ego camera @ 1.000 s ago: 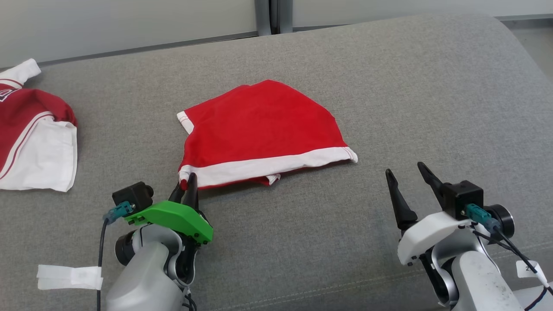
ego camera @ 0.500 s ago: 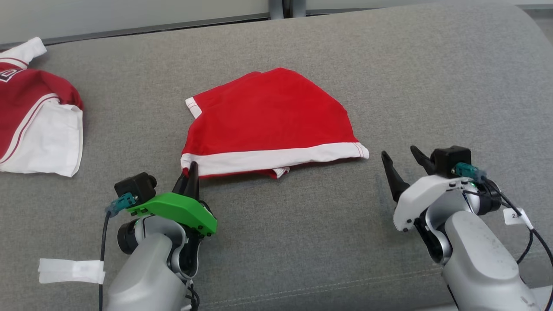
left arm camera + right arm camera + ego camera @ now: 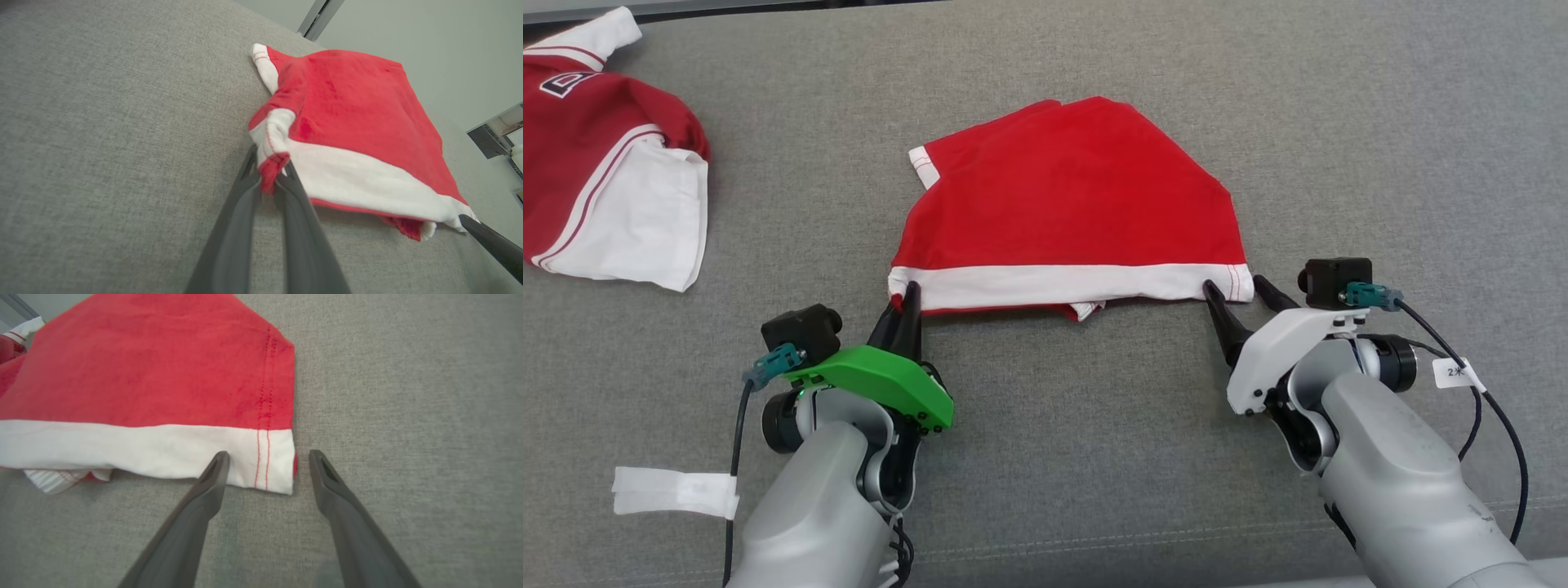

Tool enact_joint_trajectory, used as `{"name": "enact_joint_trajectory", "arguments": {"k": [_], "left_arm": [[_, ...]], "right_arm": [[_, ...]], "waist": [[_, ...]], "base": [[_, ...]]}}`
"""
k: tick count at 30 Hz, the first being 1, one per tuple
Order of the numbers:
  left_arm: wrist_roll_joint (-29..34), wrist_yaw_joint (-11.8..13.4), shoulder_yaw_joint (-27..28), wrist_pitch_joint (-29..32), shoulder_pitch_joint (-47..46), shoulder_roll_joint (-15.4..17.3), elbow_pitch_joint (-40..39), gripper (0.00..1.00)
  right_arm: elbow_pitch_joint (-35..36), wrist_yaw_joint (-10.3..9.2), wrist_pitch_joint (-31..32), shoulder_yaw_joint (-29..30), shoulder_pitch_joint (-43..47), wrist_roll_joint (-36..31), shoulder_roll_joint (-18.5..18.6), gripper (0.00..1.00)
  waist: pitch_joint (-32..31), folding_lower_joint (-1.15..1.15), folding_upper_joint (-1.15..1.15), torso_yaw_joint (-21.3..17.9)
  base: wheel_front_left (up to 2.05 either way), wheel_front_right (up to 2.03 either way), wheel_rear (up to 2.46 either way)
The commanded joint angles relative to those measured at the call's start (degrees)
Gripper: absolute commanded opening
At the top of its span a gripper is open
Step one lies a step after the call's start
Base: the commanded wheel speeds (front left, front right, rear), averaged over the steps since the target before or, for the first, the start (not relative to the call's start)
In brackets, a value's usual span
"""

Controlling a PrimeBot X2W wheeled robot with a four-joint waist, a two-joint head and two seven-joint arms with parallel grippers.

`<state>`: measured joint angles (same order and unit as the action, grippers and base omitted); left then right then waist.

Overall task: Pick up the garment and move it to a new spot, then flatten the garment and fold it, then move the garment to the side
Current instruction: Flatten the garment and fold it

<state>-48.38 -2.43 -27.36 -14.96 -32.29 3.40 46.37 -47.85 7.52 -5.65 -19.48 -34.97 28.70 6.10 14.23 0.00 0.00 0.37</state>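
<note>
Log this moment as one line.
left gripper: shut on garment, near-left corner | right gripper: open, near-right corner between fingers | garment: lying on grey cushion

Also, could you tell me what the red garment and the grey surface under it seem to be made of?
The red garment looks like soft matte knit, probably cotton: it drapes, with stitched hems. The grey surface looks like coarse woven upholstery, with flecked weave.

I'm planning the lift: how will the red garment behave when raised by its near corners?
Probably floppy: the red garment is thin cloth, bunched where the left gripper pinches its corner, so it should sag between grips. The underlayer peeking below the white hem may slide loose.
</note>
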Motion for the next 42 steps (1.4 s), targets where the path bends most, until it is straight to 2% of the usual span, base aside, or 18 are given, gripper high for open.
{"name": "enact_joint_trajectory", "arguments": {"k": [1,4,7,8,9,11,14,15,16,23,31,42], "left_arm": [[0.53,0.38,-0.06,-0.21,-0.58,0.02,-0.47,0.0],[0.66,0.41,-0.29,-0.22,-0.29,-0.04,-0.83,0.0],[0.63,0.45,-0.44,-0.22,0.09,-0.11,-1.03,0.0],[0.55,0.49,-0.45,-0.22,0.21,-0.12,-1.07,0.0],[0.55,0.49,-0.45,-0.22,0.21,-0.12,-1.07,0.0],[0.43,0.52,-0.45,-0.22,0.39,-0.14,-1.13,0.0],[0.35,0.57,-0.4,-0.23,0.53,-0.16,-1.16,0.0],[0.36,0.47,-0.38,-0.23,0.57,-0.16,-1.16,0.0],[0.4,0.48,-0.35,-0.23,0.6,-0.16,-1.14,0.0],[1.25,-0.01,0.69,-0.23,1.2,0.57,-2.96,0.0],[3.34,-0.74,-0.64,0.69,0.07,2.41,-5.82,0.0],[5.17,-0.68,-3.43,10.55,-5.25,7.44,-13.26,0.0]], "right_arm": [[-1.18,-0.06,-0.69,-1.13,-1.35,1.48,0.42,1.0],[-2.47,-0.06,-1.35,-3.67,-2.41,2.74,0.79,1.0],[-3.25,-0.06,-2.68,-6.3,-3.48,3.21,1.27,0.82],[-3.55,-0.06,-3.0,-6.99,-3.7,3.53,1.27,0.72],[-3.55,-0.06,-3.0,-6.99,-3.7,3.53,1.27,0.72],[-4.15,-0.06,-3.34,-8.25,-4.14,4.28,1.26,0.45],[-5.09,-0.06,-3.49,-10.08,-4.66,5.11,1.55,0.24],[-5.45,-0.06,-3.74,-10.67,-4.86,5.1,1.74,0.09],[-5.77,-0.06,-4.11,-11.21,-5.12,5.08,1.88,0.0],[-5.02,-0.06,-7.22,-12.94,-6.41,6.83,2.55,0.0],[-0.69,-0.06,-6.25,-14.77,-7.77,10.62,4.88,0.0],[5.63,-0.06,0.14,-14.98,-10.76,15.49,9.97,0.0]], "waist": [[0.38,0.0,0.0,0.38],[0.58,0.0,0.0,0.47],[0.62,0.0,0.0,0.36],[0.62,0.0,0.0,0.29],[0.62,0.0,0.0,0.29],[0.58,0.0,0.0,0.16],[0.5,0.0,0.0,0.04],[0.46,0.0,0.0,0.03],[0.41,0.0,0.0,0.03],[-0.8,0.0,0.0,-0.06],[-4.71,0.0,0.0,-1.08],[-15.29,0.0,0.0,-2.34]], "base": [[0.0,0.0,0.0],[0.0,0.0,0.0],[0.0,0.0,0.0],[0.0,0.0,0.0],[0.0,0.0,0.0],[0.0,0.0,0.0],[0.0,0.0,0.0],[0.0,0.0,0.0],[0.0,0.0,0.0],[0.0,0.0,0.0],[0.0,0.0,0.0],[0.0,0.0,0.0]]}}
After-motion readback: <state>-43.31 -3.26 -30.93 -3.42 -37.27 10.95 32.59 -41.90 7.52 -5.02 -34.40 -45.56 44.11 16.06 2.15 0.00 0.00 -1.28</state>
